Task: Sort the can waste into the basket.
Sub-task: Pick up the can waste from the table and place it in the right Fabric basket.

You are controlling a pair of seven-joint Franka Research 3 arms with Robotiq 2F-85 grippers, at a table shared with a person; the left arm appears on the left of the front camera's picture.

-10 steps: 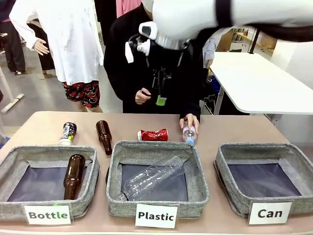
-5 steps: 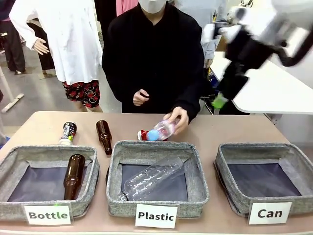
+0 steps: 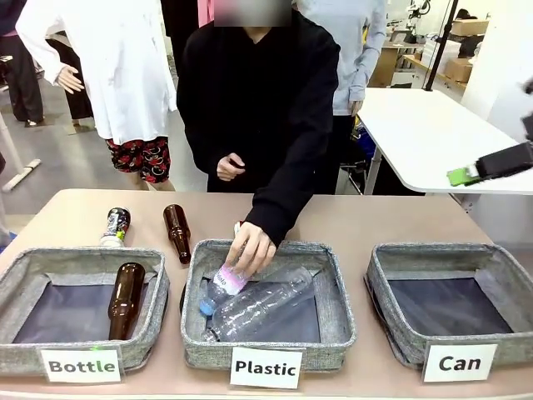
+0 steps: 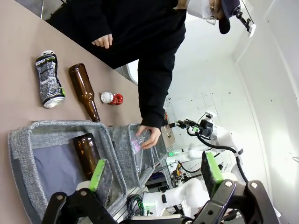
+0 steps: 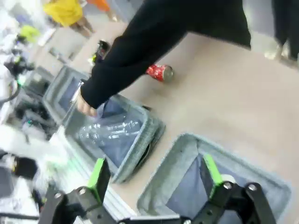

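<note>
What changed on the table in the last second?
The right claw swung from the middle out to the robot's right, open and empty. The person's hand lifted the small clear bottle off the table and lowered it into the Plastic basket. The red can, dark can, brown bottles and Can basket stayed put.

- The person's sleeve (image 3: 287, 187) hides almost all of the red can (image 5: 160, 73) from the front.
- My right arm runs off that view's right edge.
- My right wrist view is smeared; the clear bottle (image 5: 110, 130) there is a blur.
- Print on the dark can (image 3: 116, 223) reads PEPSI.
</note>
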